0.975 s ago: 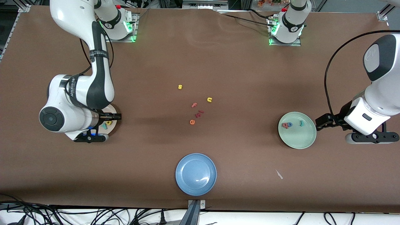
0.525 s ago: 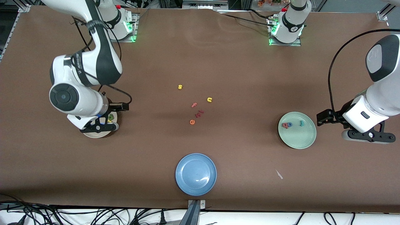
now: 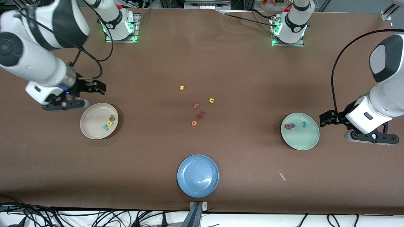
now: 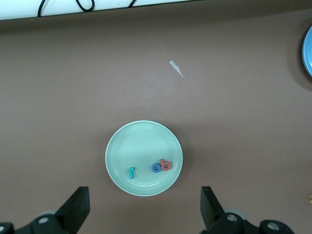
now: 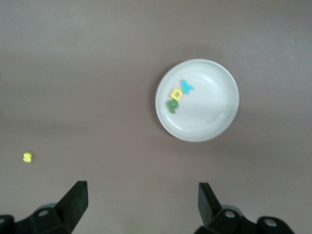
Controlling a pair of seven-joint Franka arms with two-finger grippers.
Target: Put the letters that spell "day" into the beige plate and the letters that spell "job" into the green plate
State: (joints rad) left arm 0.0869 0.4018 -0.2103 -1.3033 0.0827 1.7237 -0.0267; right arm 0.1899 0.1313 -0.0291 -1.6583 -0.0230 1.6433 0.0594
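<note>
The beige plate (image 3: 93, 126) (image 5: 212, 109) holds the yellow d (image 3: 109, 123) (image 5: 177, 93), the dark green a (image 3: 112, 118) (image 5: 172, 104) and the teal y (image 3: 105, 127) (image 5: 186, 87). In the green plate (image 3: 301, 140) (image 4: 141, 139) lie the teal j (image 3: 304, 124) (image 4: 131, 172), the blue o (image 3: 292, 125) (image 4: 156, 167) and the red b (image 3: 288, 126) (image 4: 166, 165). My right gripper (image 3: 64, 104) (image 5: 141, 207) hangs open and empty over bare table beside the beige plate. My left gripper (image 3: 371, 138) (image 4: 145, 214) is open and empty, high beside the green plate.
A blue plate (image 3: 198, 175) stands near the front edge. Loose letters lie mid-table: a yellow s (image 3: 181, 87) (image 5: 28, 157), a yellow u (image 3: 211, 100), a pink f (image 3: 196, 106), dark red pieces (image 3: 202, 114) and an orange e (image 3: 194, 123). A paper scrap (image 3: 282, 176) (image 4: 176, 68) lies near the green plate.
The right arm has lifted and swung off the beige plate toward its own end of the table, uncovering the three letters. The left arm shifted slightly.
</note>
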